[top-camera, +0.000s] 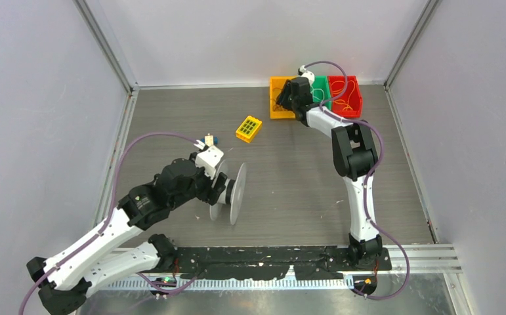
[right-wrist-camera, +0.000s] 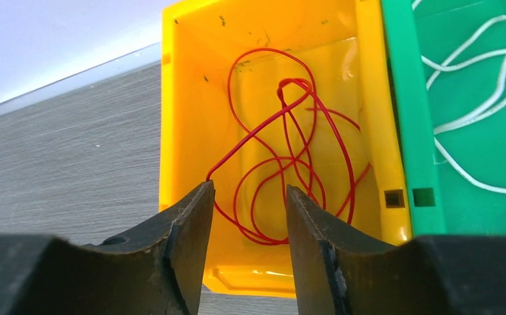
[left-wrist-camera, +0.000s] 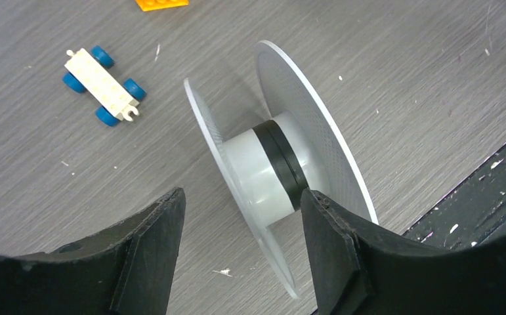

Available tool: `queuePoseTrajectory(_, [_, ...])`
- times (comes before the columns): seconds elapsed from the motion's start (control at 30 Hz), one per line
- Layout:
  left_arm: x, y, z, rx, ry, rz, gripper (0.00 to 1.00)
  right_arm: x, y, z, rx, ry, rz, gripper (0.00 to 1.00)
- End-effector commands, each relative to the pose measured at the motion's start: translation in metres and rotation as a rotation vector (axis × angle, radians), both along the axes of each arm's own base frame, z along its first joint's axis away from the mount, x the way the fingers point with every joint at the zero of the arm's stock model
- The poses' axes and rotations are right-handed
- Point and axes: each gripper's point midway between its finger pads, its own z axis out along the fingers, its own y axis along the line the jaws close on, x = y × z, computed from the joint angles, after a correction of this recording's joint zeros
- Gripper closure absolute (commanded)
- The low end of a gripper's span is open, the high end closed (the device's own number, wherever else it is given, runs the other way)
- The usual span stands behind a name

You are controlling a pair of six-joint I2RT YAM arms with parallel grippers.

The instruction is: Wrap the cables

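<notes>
On the grey table (top-camera: 289, 170), at its far edge — a yellow bin (right-wrist-camera: 184, 98) holding the red cable (right-wrist-camera: 291, 81).
The right gripper (right-wrist-camera: 249, 187) hangs over that bin with its jaws spread, and loose loops of cable show between them. Nearer, the clear spool (left-wrist-camera: 263, 170) stands on its rims, the left gripper (left-wrist-camera: 243, 193) with jaws apart either side of one rim — a small white toy car (left-wrist-camera: 101, 86) lies near.

red cables (right-wrist-camera: 295, 81) in yellow bin (right-wrist-camera: 184, 98), white wires (right-wrist-camera: 460, 121) in green bin (right-wrist-camera: 401, 98), clear spool (left-wrist-camera: 256, 170) with black band (left-wrist-camera: 283, 161), grey woodgrain table (left-wrist-camera: 401, 52).
</notes>
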Motion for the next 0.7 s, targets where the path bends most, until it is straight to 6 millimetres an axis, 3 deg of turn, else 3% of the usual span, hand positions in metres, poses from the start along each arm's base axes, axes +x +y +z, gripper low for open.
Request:
queuePoseTrajectory(0.0, [0.002, -0.014, 0.009, -0.033, 0.008, -0.034, 0.35, 0.015, 0.012, 0.057, 0.086, -0.142, 0.03, 0.49])
queuePoseTrajectory(0.17, [0.005, -0.015, 0.003, -0.003, 0.031, -0.024, 0.44, 0.014, 0.006, 0.067, 0.11, -0.179, 0.002, 0.44])
queuePoseTrajectory(0.37, [0.009, -0.011, 0.0, 0.022, 0.044, 0.014, 0.72, 0.017, 0.005, 0.055, 0.136, -0.144, -0.009, 0.42])
queuePoseTrajectory(0.53, [0.012, -0.011, 0.007, -0.033, 0.06, 0.081, 0.98, 0.017, 0.006, 0.061, 0.158, -0.154, 0.002, 0.41])
queuePoseTrajectory(0.67, [0.019, -0.018, 0.013, -0.114, 0.084, 0.156, 1.0, 0.013, -0.002, 0.086, 0.181, -0.198, -0.021, 0.38])
